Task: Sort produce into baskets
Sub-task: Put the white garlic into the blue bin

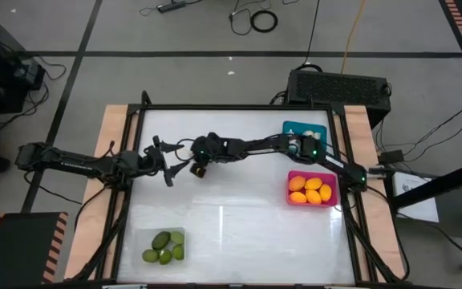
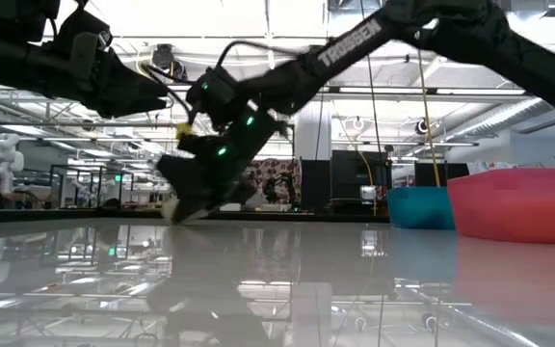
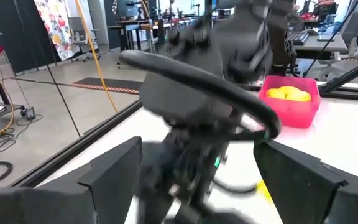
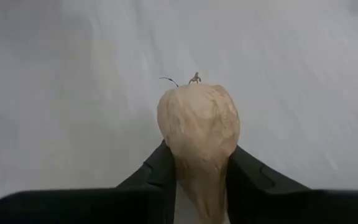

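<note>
Where "TROSSEN" marks its arm, right end effector [image 4: 199,177] grips garlic [image 4: 199,127].

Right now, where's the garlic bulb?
The garlic bulb sits between the right gripper's fingers, at the table's upper left in the high view, just right of the open left gripper.

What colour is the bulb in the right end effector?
Whitish-beige garlic, clearest in the right wrist view.
</note>
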### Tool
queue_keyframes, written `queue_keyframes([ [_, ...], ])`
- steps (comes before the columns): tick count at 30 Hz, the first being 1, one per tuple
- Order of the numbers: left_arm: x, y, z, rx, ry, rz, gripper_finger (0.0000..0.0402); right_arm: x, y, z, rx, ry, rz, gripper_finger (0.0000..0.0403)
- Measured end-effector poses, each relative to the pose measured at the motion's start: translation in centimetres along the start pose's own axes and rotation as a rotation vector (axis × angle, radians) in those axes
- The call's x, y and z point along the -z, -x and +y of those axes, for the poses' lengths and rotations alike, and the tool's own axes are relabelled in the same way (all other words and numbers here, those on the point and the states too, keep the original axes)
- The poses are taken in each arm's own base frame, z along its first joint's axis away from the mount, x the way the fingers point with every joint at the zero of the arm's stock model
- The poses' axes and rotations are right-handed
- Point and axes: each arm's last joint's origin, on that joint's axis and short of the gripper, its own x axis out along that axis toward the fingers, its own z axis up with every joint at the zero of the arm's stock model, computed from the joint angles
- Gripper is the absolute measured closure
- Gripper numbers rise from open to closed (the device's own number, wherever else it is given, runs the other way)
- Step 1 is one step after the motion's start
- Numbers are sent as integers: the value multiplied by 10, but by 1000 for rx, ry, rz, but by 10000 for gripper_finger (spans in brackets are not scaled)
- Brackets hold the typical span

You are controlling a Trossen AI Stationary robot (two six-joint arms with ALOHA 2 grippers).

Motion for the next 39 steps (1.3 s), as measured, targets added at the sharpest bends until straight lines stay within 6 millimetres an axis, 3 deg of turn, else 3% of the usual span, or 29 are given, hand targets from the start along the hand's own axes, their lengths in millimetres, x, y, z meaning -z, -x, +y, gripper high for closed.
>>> queue_keyframes([
  [6, 0, 0, 0, 0, 1, 2, 89, -8, 49, -21, 65, 88, 260, 291],
  [15, 0, 0, 0, 0, 4, 3, 89, -14, 116, -55, 134, 131, 557, 286],
  [25, 0, 0, 0, 2, 8, 3, 89, -7, 160, -103, 328, 144, 845, 285],
  [31, 0, 0, 0, 2, 7, 5, 89, 14, 191, -136, 419, 74, 962, 285],
  [39, 2, 0, 0, 3, -5, 16, 89, 73, 248, -169, 525, -195, 835, 284],
])
